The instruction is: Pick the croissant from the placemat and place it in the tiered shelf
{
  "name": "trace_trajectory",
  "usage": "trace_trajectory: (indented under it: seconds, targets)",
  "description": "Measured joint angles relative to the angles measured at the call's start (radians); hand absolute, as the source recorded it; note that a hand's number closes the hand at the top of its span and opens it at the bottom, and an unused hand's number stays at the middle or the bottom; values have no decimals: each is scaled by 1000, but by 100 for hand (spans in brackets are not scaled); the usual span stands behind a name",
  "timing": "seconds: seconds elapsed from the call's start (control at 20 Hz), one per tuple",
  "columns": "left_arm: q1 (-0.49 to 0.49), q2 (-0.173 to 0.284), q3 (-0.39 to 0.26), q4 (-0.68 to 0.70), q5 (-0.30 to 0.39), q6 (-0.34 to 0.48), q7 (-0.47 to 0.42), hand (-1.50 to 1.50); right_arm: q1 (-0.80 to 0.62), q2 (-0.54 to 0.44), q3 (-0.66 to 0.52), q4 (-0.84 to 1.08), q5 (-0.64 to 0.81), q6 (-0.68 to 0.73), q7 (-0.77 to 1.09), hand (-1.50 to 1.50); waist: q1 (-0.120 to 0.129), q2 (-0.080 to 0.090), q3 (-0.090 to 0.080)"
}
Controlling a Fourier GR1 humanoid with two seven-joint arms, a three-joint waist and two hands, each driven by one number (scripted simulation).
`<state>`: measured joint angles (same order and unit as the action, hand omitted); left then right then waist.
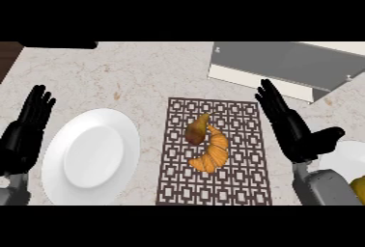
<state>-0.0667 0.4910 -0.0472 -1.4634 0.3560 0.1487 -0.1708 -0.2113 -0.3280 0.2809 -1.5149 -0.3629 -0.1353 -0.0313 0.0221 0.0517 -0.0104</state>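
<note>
A golden croissant point(212, 153) lies in the middle of the brown patterned placemat point(246, 178). A brown-and-yellow pear-shaped fruit point(197, 130) rests against the croissant's upper left end. The tiered shelf point(285, 65), grey with a pale lower board, stands at the back right of the counter. My right hand point(292, 130) hovers open at the placemat's right edge, fingers straight and pointing away, a short way right of the croissant. At the left edge my left hand point(25, 132) stays open, fingers up, holding nothing.
A large white plate point(89, 154) lies left of the placemat. Part of another white plate point(345, 159) shows at the right edge beside my right forearm, with a yellow object point(358, 187) on it. A dark object point(57, 44) sits at the back left.
</note>
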Motion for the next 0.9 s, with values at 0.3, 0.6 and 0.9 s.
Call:
trace_trajectory:
  seconds: [0.3, 0.6, 0.9]
  targets:
    - [71, -26, -17, 89, 18, 25, 119, 0, 94, -56, -90, -45, 174, -280, 2, 150, -87, -51, 3]
    - [106, -65, -44, 125, 51, 31, 220, 0, 344, -55, -128, -26, 320, -575, 116, -150, -135, -58, 4]
    - [60, -83, -73, 122, 51, 33, 306, 0, 620, -15, 23, -292, 491, -738, 154, -150, -86, -60, 9]
